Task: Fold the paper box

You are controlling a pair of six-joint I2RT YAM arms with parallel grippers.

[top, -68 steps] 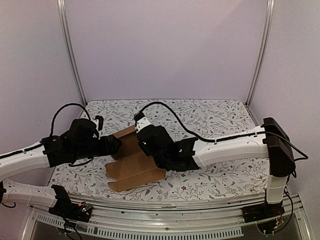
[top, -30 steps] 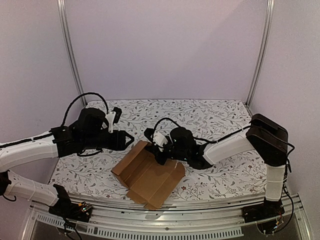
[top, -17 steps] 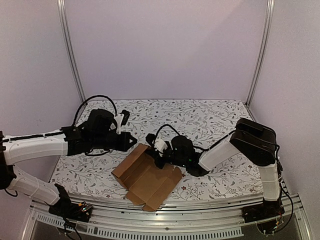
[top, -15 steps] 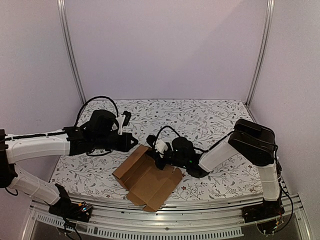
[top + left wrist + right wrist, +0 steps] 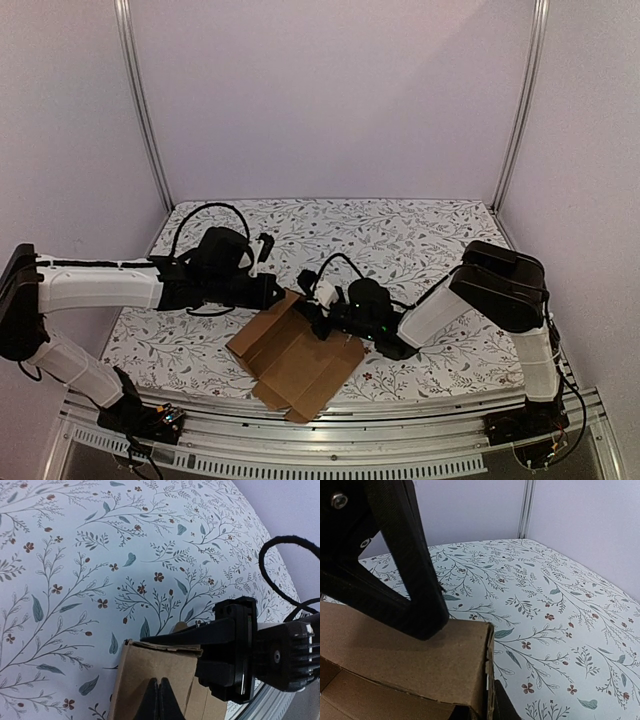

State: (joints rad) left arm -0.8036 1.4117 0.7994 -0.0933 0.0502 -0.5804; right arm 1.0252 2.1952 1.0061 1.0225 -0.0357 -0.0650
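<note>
Left hand (image 5: 158, 700) closed, tips just over paper box (image 5: 150, 666) far edge.

We look along our right gripper (image 5: 464, 666) at a raised wall of the paper box (image 5: 395, 660).
Our left gripper (image 5: 405, 570), a broad black wedge, slants down from the top left, and its tip meets the brown wall's face just below the top edge. The right gripper's fingers show only as dark tips at the bottom, on either side of the wall's corner end. The cardboard stands between them; we cannot tell how firmly it is pinched. Beyond lies the table (image 5: 560, 630) in its leaf-and-flower print, then a pale lilac wall (image 5: 470, 510) with a metal post (image 5: 525, 510).
</note>
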